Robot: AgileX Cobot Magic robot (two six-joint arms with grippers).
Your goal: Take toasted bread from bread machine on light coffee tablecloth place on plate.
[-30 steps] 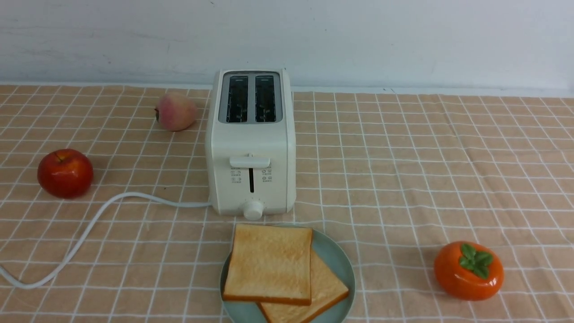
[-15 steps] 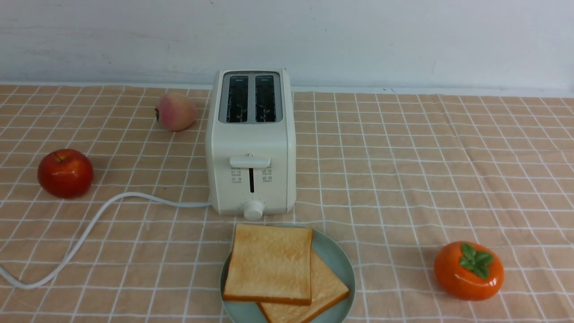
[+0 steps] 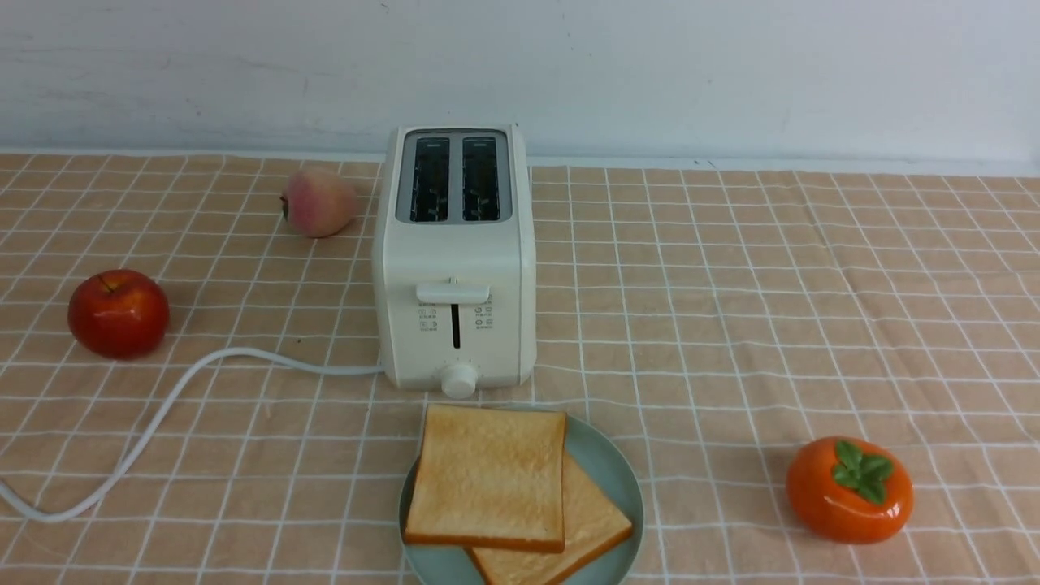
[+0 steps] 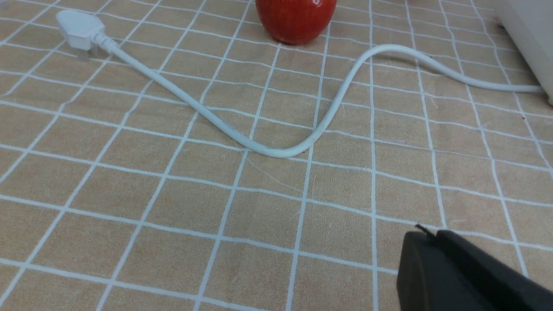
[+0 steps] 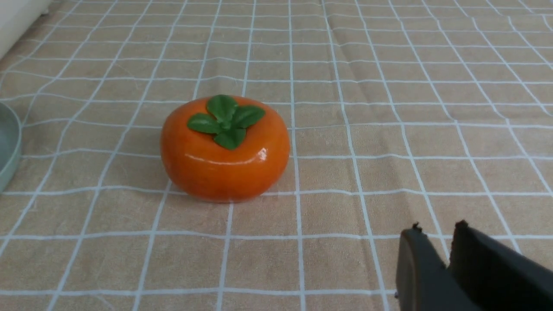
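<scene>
Two slices of toasted bread lie overlapped on the pale mint-blue plate [image 3: 619, 465]: the top slice [image 3: 487, 475] partly covers the lower one [image 3: 591, 520]. The cream-white bread machine [image 3: 455, 260] stands just behind the plate on the light coffee tablecloth [image 3: 731, 325], and both its slots are empty. Neither arm shows in the front view. My left gripper [image 4: 425, 234] is shut and empty, low over the cloth near the white cord [image 4: 276, 151]. My right gripper [image 5: 438, 229] is empty, its fingers part open, over bare cloth near an orange persimmon [image 5: 224, 149].
A red apple [image 3: 118, 313] and a peach [image 3: 318, 201] sit left of the toaster. The persimmon [image 3: 849, 489] sits at the front right. The cord [image 3: 162, 414] runs left from the toaster to its plug [image 4: 77, 32]. The plate's rim [image 5: 8, 147] shows in the right wrist view.
</scene>
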